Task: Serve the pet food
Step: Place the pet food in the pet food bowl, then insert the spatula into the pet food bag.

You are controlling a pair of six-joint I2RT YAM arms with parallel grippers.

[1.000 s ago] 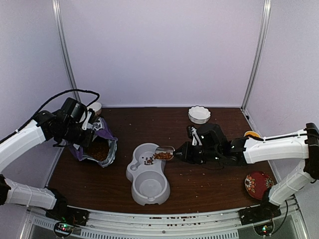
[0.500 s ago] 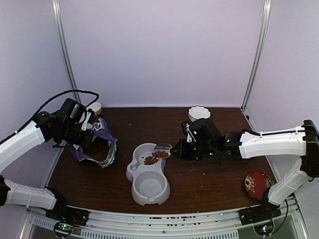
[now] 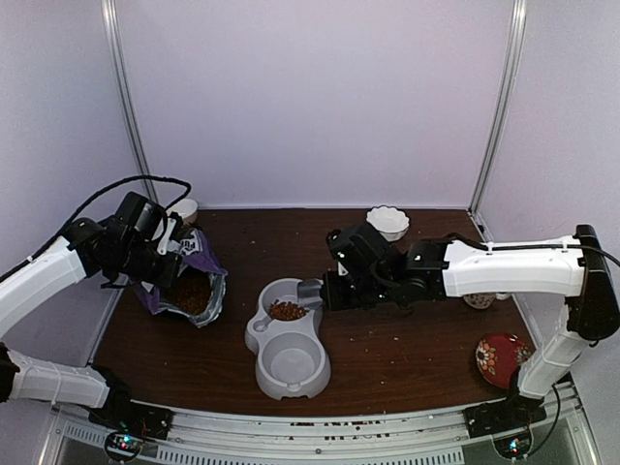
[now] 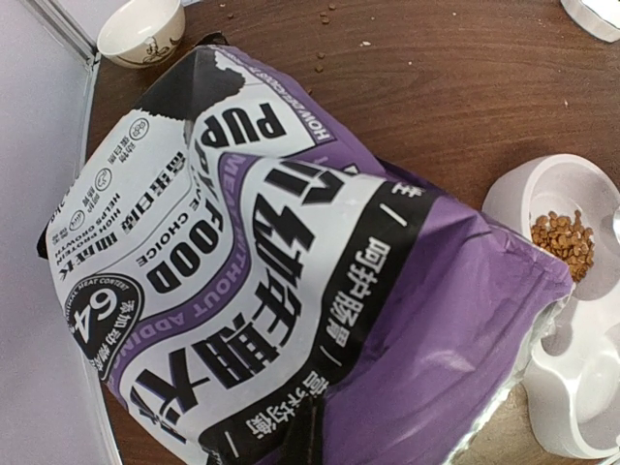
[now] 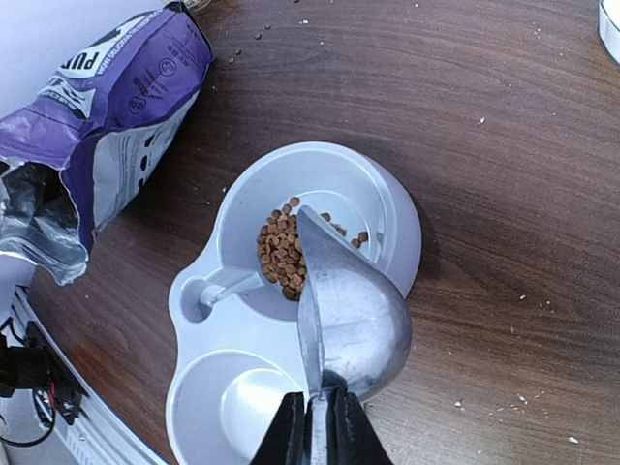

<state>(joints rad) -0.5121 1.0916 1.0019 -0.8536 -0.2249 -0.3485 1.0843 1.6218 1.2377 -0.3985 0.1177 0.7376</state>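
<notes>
Over brown table (image 3: 387,358), tips scoop (image 5: 354,310) clamped in right tool (image 5: 318,431) into grey bowl (image 5: 402,228), left tool (image 3: 170,252) pinching bag (image 4: 291,291), risks scattering kibble (image 5: 281,254) if jerked.

A robot lab booth — plain white panel walls (image 3: 310,97), metal frame posts (image 3: 495,116), two robot arms (image 3: 504,269) fixed at a brown table (image 3: 407,358).

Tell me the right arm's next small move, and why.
Probably lift the metal scoop clear and roll it level: held by the right gripper, it is turned on its side over the far compartment of the double bowl, the pet food already piled beneath it.
</notes>
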